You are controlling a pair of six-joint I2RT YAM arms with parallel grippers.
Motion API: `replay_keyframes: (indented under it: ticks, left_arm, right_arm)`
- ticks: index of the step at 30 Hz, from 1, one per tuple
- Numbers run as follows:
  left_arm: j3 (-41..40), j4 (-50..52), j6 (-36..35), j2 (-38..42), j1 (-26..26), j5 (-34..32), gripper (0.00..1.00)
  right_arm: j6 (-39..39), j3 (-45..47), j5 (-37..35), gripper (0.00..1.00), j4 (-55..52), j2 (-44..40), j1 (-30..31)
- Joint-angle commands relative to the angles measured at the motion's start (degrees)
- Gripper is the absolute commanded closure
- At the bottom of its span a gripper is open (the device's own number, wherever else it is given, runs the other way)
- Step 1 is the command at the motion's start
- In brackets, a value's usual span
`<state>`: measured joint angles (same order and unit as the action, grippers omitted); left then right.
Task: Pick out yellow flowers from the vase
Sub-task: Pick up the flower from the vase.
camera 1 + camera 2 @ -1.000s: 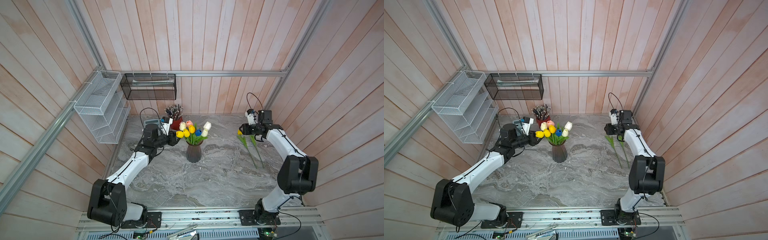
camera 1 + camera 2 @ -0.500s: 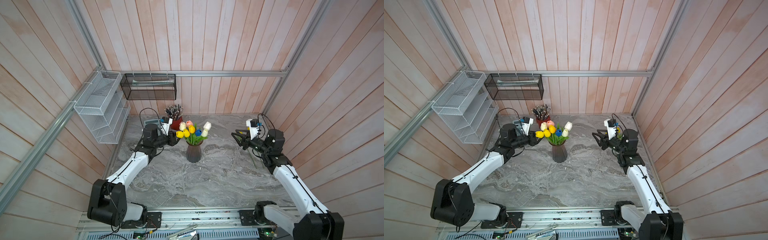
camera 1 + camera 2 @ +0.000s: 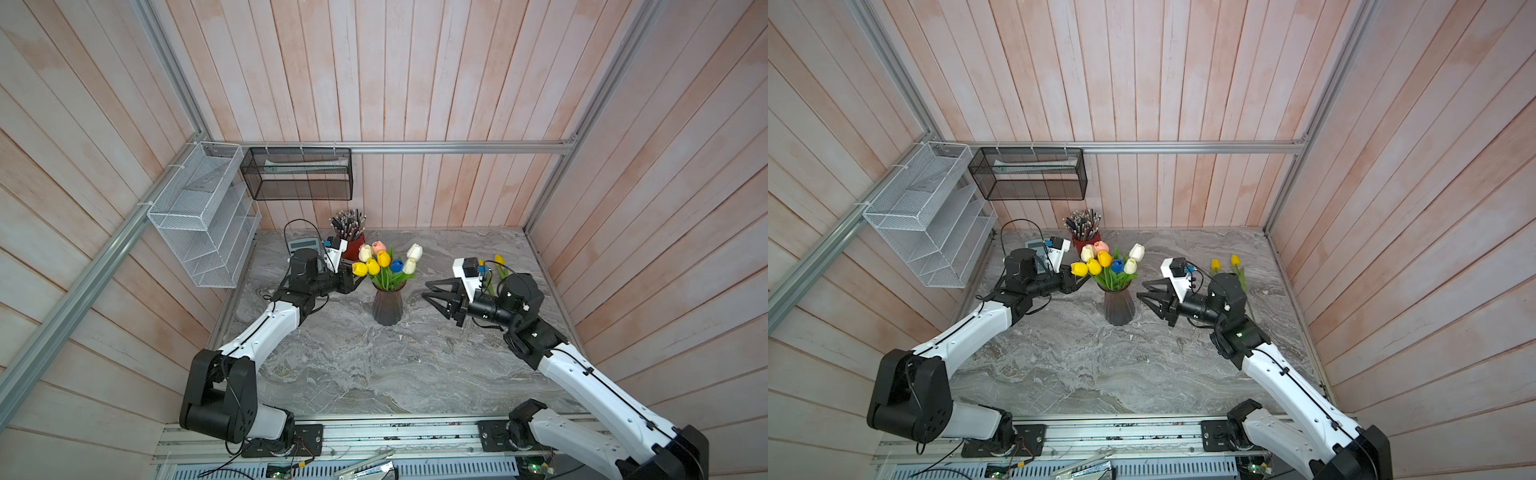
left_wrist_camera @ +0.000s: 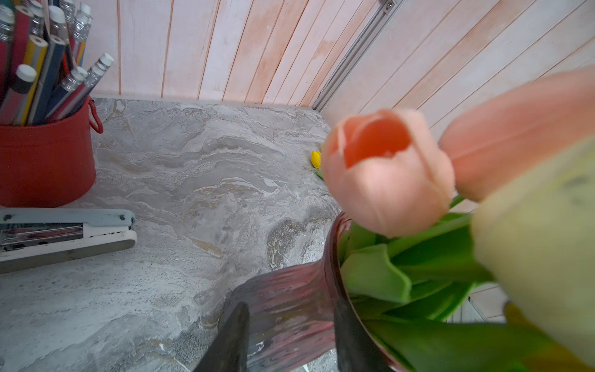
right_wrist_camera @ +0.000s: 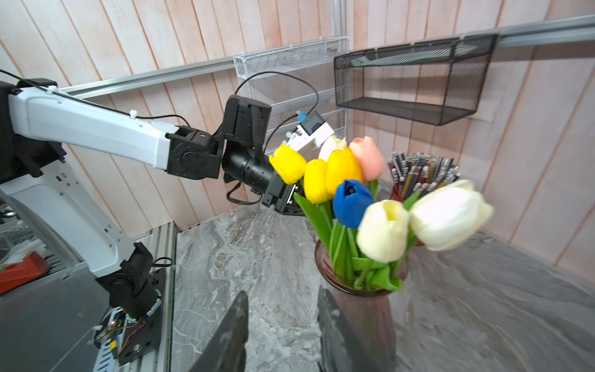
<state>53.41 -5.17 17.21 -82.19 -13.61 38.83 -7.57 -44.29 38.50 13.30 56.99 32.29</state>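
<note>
Dark ribbed vase point(image 3: 387, 305) upright at the centre of both top views, on the grey marbled table point(image 3: 353, 365). In its mouth, a mixed bunch: three yellow flowers point(image 3: 372, 266) crowded on the left side, a blue flower point(image 3: 396, 265) in the middle, white flowers point(image 3: 414, 251) mostly to the right, a pink flower point(image 3: 378, 247) at the back. Two more yellow flowers point(image 3: 1215, 264) flat on the table at centre right of the frame, well apart from the vase, partly hidden behind the right arm.

Left gripper point(image 3: 358, 282) left of centre, just beside the vase rim and right under the leftmost yellow head, jaws parted, nothing seen clamped between them. In the left wrist view, vase neck visible in the gap between the two dark fingers point(image 4: 230, 338); contact with it impossible to judge.

Right gripper point(image 3: 424, 289) right of centre, near the vase but clear of it, pointed toward it, jaws spread and empty.

Red pencil cup point(image 3: 353, 247) just behind the bunch, slightly left. White wire rack point(image 3: 199, 216) and black mesh basket point(image 3: 297, 174) on the walls, upper left of the frame.
</note>
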Motion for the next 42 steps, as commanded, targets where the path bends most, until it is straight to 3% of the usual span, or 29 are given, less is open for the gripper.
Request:
replay_keyframes:
  ticks: [1,15,42]
  left_arm:
    - [1.3,0.1,0.2,-0.7,0.3,1.3,0.56]
    - [1.8,0.4,0.1,-2.1,0.2,2.6,0.56]
    - [1.8,0.3,0.0,-2.2,0.3,3.2,0.56]
  right_arm:
    - [-0.2,-1.7,-6.4,0.65,3.9,3.1,4.0]
    - [1.7,-5.0,-20.0,0.74,16.0,17.7,10.1]
    - [6.3,-11.5,-29.4,0.73,17.9,28.2,12.0]
